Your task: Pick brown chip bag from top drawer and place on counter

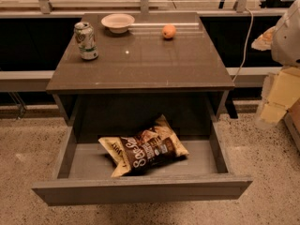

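One claw point(274, 102) shows at the right edge of the camera view, a pale yellow, blurred shape hanging below the rounded white housing point(287, 32) of the arm. It sits off to the right of the cabinet, at about the height of the worktop's front edge in the picture. It is above the speckled floor point(262, 168) and apart from everything the cabinet carries. Whether the claw is open or closed cannot be told from this view.

To its left and lower, the top drawer point(140, 191) stands open toward the camera, with its flat front panel nearest and its grey inner floor exposed. The brown chip bag point(145, 149) lies on that floor, roughly in the middle, with its printed face and white script lettering up. It is set at an angle: one pale yellow end points toward the drawer's front left, the other toward its back right. It lies apart from both side walls.

Above the drawer, the glossy dark grey-brown worktop point(140, 64) carries three things. A soda can point(86, 41) stands upright near the middle of the left edge. A pale shallow bowl point(117, 22) sits at the back edge, just to the right of the can. An orange point(169, 31) rests further right along the back, well apart from the can. Behind the cabinet, a thin white cable point(244, 46) hangs down on the right side.
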`<state>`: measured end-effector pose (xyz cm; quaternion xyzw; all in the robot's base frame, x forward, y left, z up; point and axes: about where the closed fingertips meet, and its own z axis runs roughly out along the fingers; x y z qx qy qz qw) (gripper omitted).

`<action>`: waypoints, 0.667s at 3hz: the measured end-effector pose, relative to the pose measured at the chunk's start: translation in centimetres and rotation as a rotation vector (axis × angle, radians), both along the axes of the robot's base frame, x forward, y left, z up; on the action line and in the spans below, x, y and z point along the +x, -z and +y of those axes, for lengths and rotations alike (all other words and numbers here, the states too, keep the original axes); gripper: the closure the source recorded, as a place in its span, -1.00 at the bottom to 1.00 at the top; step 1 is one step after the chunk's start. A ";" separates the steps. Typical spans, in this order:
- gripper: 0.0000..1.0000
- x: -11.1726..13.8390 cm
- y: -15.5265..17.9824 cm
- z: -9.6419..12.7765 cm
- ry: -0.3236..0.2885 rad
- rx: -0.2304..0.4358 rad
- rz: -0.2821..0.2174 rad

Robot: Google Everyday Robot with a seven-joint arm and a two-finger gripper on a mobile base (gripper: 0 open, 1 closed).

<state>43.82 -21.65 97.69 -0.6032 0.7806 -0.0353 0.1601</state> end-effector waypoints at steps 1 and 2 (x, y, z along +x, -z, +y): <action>-1.00 0.0 0.0 0.0 0.000 0.000 0.000; -1.00 1.3 0.5 2.3 -0.064 0.027 -0.058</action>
